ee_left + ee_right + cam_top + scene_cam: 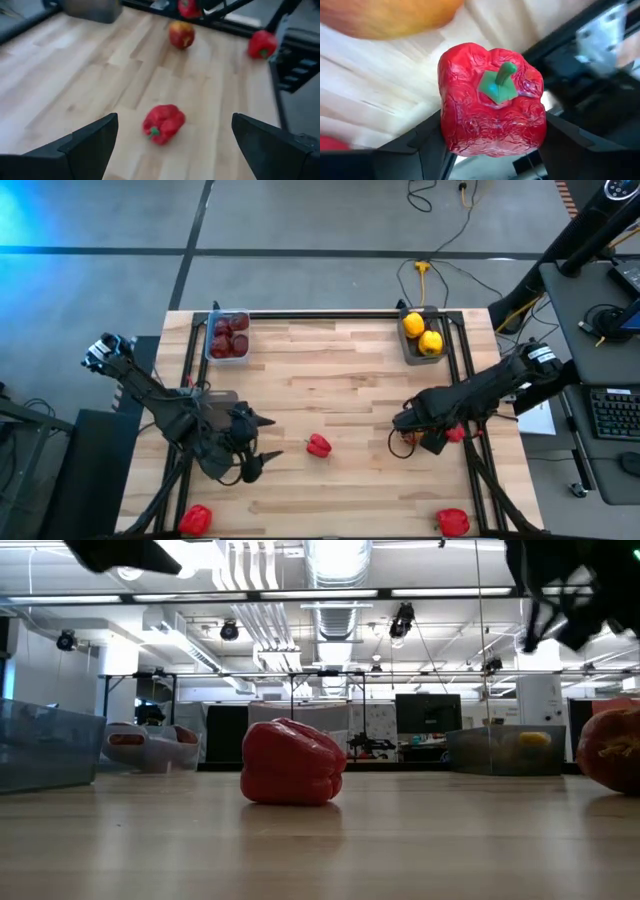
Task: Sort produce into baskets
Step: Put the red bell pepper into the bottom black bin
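A red pepper sits between the fingers of my right gripper, near the table's right edge. An orange-red fruit lies on the table just beside it. Another red pepper lies on its side mid-table. My left gripper stands open to its left, pointing at it, apart from it. The far-left basket holds dark maroon pieces. The far-right basket holds yellow ones. My right gripper pinches the red pepper by two opposite sides of its body between its two fingers. The fingers come steeply from above. The pepper sits upright, green stem toward the wrist. Whether it is clear of the table I cannot tell.
Two more red peppers lie at the near edge, one left and one right. A clear basket stands by the left arm. Black frame rails run along the table's sides. The mid-table pepper lies between the two arms.
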